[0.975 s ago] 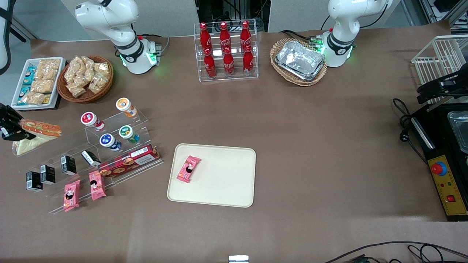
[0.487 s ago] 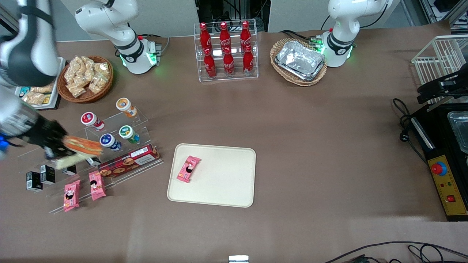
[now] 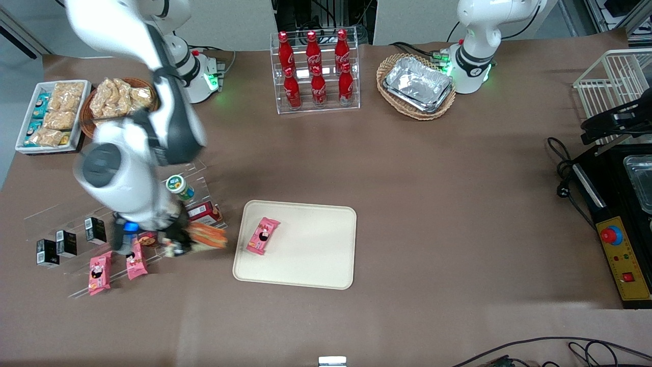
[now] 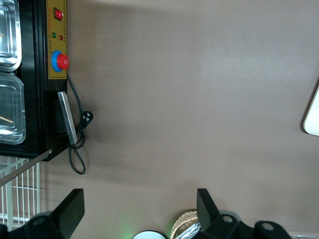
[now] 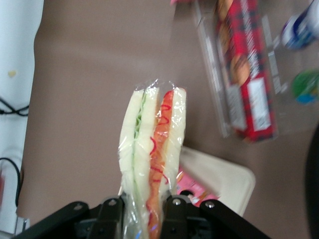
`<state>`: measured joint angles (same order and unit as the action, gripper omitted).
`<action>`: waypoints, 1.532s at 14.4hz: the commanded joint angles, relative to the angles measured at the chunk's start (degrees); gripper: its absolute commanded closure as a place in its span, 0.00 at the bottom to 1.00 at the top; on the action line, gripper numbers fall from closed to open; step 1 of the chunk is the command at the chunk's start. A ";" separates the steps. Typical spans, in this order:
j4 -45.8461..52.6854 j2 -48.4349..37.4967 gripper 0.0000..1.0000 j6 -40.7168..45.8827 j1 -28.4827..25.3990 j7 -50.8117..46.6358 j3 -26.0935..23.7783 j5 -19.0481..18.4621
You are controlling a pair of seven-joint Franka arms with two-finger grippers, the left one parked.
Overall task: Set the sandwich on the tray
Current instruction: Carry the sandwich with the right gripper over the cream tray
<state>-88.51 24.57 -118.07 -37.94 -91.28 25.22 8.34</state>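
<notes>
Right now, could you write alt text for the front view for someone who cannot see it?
The right arm's end effector carries a wrapped sandwich above the table, beside a cream tray and not yet over it. A pink snack packet already lies on the tray.

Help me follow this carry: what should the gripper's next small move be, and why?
Probably carry on sideways toward the tray. The gripper is shut on the sandwich, held above the table beside the tray's edge, not yet over it. A pink snack packet lies near that edge, so aim past it.
</notes>
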 commanded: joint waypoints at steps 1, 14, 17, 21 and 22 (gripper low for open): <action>4.66 9.25 0.81 -8.11 -3.72 -7.75 0.63 2.90; 8.00 25.00 0.81 -28.96 -3.90 -20.61 -10.45 4.93; 8.00 25.09 0.55 -29.59 -4.17 -21.05 -10.54 4.93; 8.00 24.92 0.00 -29.59 -3.55 -20.52 -10.54 4.84; 8.00 24.74 0.00 -29.50 -3.46 -20.52 -10.54 4.93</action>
<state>-82.44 48.26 -147.17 -41.91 -111.84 14.60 11.85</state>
